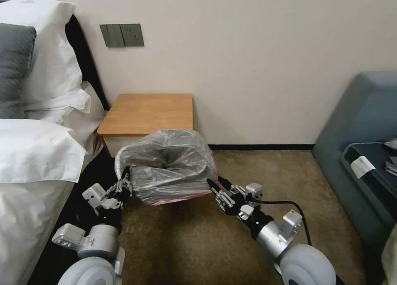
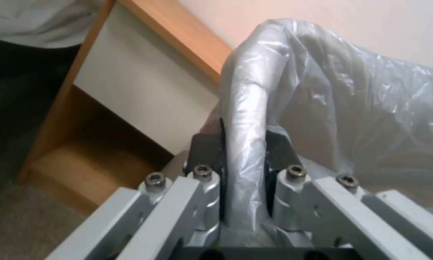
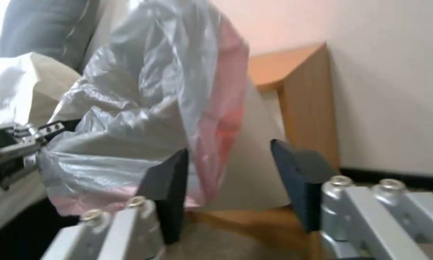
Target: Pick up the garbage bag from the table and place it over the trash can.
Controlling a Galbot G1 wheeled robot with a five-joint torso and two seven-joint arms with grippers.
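Your left hand (image 1: pixel 123 187) is clamped on the garbage bag (image 1: pixel 167 165), draped in front of the nightstand (image 1: pixel 145 113) front edge. Your right hand (image 1: pixel 218 185) sits apart-fingered beside the bag's pink edge.

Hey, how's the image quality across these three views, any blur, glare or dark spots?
Head view: even light, dark gap beside the bed. Left wrist view: garbage bag glossy with highlights, left gripper sharp. Right wrist view: soft overall, garbage bag smeared, wall washed pinkish.
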